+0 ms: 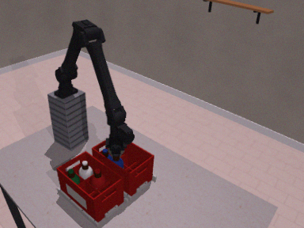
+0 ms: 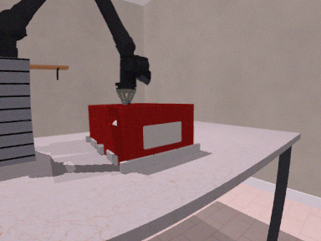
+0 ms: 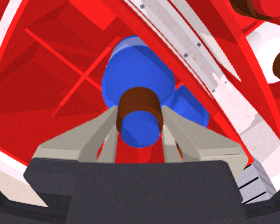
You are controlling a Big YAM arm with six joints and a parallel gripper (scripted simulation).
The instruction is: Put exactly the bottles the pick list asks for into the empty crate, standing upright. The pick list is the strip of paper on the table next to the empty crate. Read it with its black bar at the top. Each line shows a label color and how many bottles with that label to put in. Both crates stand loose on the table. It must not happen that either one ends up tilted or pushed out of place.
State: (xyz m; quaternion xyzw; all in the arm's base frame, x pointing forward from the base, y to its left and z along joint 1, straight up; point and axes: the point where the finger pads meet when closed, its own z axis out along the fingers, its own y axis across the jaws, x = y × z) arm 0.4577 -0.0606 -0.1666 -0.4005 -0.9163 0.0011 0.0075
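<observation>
Two red crates stand side by side on the table. My gripper reaches down into the far crate and is shut on the neck of a blue-label bottle, which still hangs above that crate's floor. A second blue-label bottle stands right beside it; its cap also shows in the top view. In the exterior view my gripper's fingers dip to the crate's rim and the bottle is hidden behind the crate wall. The pick list is not visible.
The near crate holds a green-label bottle, a white-label bottle and a red-label bottle. My arm's grey base block stands behind the crates. A wooden shelf hangs on the wall.
</observation>
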